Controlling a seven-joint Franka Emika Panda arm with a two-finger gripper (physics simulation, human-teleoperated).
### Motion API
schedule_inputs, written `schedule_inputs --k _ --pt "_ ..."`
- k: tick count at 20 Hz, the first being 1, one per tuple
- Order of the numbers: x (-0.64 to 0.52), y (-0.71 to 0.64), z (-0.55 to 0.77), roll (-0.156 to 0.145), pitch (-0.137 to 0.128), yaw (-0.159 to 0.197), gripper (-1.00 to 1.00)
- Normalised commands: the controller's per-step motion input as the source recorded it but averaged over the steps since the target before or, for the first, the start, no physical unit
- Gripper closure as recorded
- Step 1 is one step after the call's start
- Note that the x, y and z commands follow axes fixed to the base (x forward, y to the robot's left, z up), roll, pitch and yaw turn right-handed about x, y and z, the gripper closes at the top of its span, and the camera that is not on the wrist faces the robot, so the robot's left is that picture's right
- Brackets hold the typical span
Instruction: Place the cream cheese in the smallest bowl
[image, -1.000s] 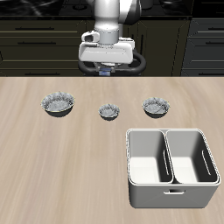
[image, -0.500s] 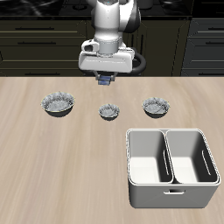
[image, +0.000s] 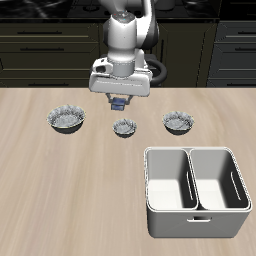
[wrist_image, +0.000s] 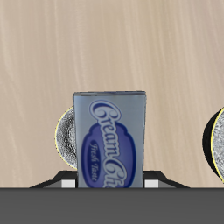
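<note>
My gripper (image: 119, 103) hangs above the table, shut on the cream cheese (image: 119, 103), a small grey-blue box with a dark blue label. In the wrist view the cream cheese (wrist_image: 109, 140) stands upright between the fingers and fills the middle. The smallest bowl (image: 124, 127), grey-white and speckled with a smooth rim, sits on the table just in front of and below the gripper. In the wrist view its rim (wrist_image: 63, 140) peeks out from behind the box, which hides most of it.
Two wider speckled bowls (image: 65, 120) (image: 178, 122) flank the small one in a row; one rim (wrist_image: 217, 144) shows in the wrist view. A big white double bin (image: 195, 190) stands nearer the table's front edge. Dark cabinets run behind the table.
The gripper has come down and forward with the cream cheese, from well behind the bowls to just above and behind the smallest bowl.
</note>
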Motion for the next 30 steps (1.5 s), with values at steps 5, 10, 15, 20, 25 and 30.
schedule_inputs --k 5,10,15,20,25,30 --pt "0.1 0.04 -0.14 0.013 0.023 0.01 1.0" --pt "0.23 -0.09 -0.19 -0.003 0.052 0.015 1.0" --pt "0.08 -0.03 -0.18 0.006 0.057 0.007 -1.0" --pt "-0.04 0.07 -0.1 0.026 0.04 -0.002 -1.0" --pt "-0.04 0.02 -0.02 0.004 0.014 -0.002 -1.0" --pt "-0.01 0.02 0.03 0.001 0.007 -0.016 -1.0"
